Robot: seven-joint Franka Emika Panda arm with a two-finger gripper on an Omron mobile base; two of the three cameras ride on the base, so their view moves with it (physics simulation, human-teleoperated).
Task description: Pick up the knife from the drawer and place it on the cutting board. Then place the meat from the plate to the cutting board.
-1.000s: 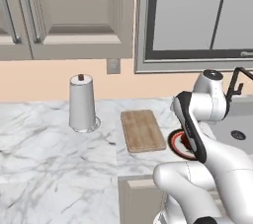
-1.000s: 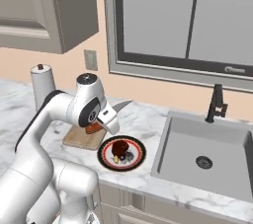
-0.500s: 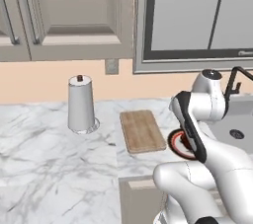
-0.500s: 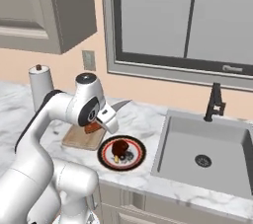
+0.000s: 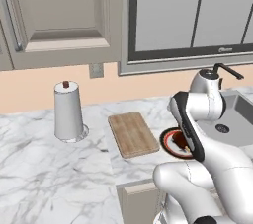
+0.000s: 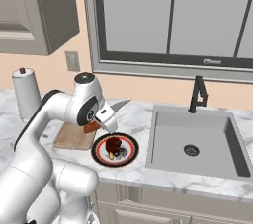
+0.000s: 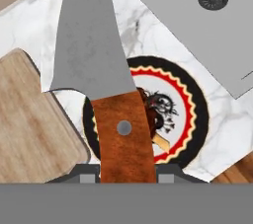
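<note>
My gripper (image 6: 105, 118) is shut on the knife (image 6: 120, 104), holding it by its reddish-brown handle (image 7: 123, 134) with the grey blade (image 7: 89, 40) pointing away. The knife hangs above the left rim of the plate (image 6: 127, 155), between the plate and the cutting board (image 6: 73, 137). In the hand view the plate (image 7: 190, 114) lies under the handle and the cutting board (image 7: 29, 119) lies to its left. The dark meat (image 6: 113, 143) sits on the plate, and the handle half hides the meat (image 7: 148, 103) in the hand view. The drawer (image 5: 136, 203) stands out below the counter edge.
A paper towel roll (image 5: 68, 112) stands left of the cutting board (image 5: 132, 134). The sink (image 6: 192, 144) with a black faucet (image 6: 197, 94) lies right of the plate. A window runs along the back wall, and my own arm hides part of the plate (image 5: 170, 141).
The whole picture has slid slightly left in both base views, so the camera has moved a little right. The knife stays in my grip over the plate's left rim.
</note>
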